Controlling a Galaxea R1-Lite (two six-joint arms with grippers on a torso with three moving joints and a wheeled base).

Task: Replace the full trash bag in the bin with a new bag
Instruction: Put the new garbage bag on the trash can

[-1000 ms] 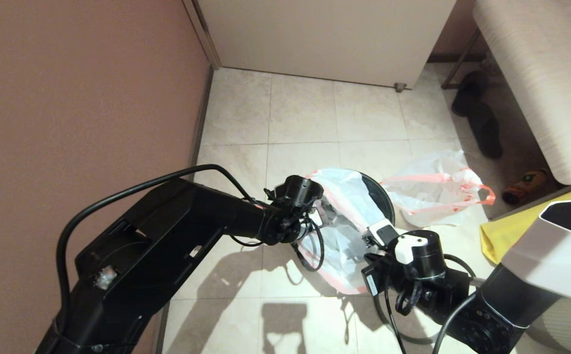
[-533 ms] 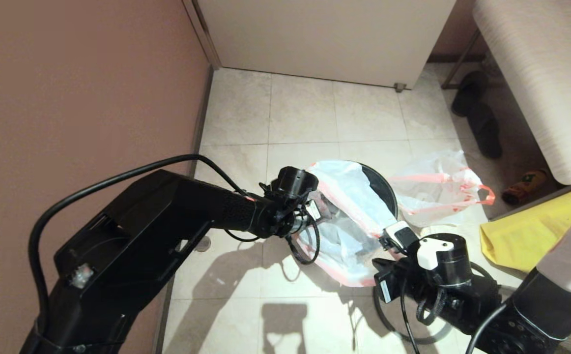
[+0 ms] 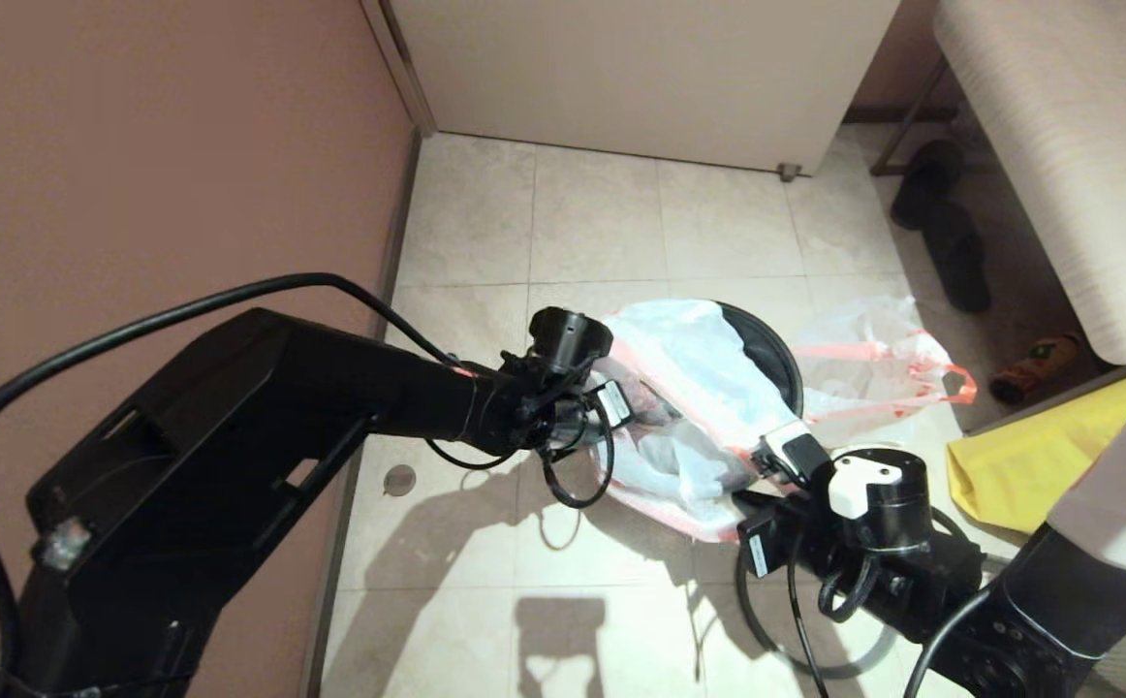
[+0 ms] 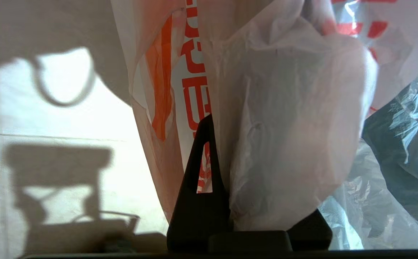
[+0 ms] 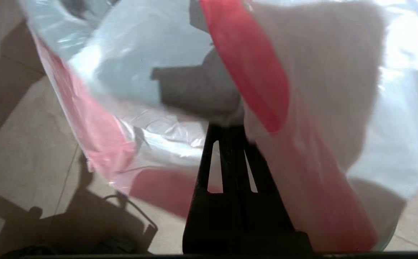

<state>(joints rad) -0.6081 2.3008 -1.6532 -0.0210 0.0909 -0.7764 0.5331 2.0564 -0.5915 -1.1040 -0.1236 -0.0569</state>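
– Bag status?
– New bag (image 3: 694, 388) is off the floor (image 3: 602, 223), stretched between both tools over the near-left edge of the bin (image 3: 768, 351). Film drapes across most of the bin's mouth; only the far-right arc of the black rim shows.
– Left tool?
– Left tool (image 3: 616, 409) is at the bag's left side. Its wrist view shows one finger (image 4: 199, 201) against a bunched wad of film (image 4: 284, 126), with the other finger mostly hidden behind it. Reads as clamped on the new bag.
– Right?
– Right tool (image 3: 782, 452) is at the bag's near-right corner. Fingers are pressed together on the pink-red rim band (image 5: 248, 64), so it's gripping the new bag too.
– Full bag?
– Full bag (image 3: 859, 373) is on the floor just right of the bin, puffy, with a handle loop sticking out right. Contents are hard to make out.
– Hoop?
– Grey hoop (image 3: 762, 640) lies flat on the floor near the right arm, off the bin. Yellow cloth (image 3: 1028, 456) is further right.
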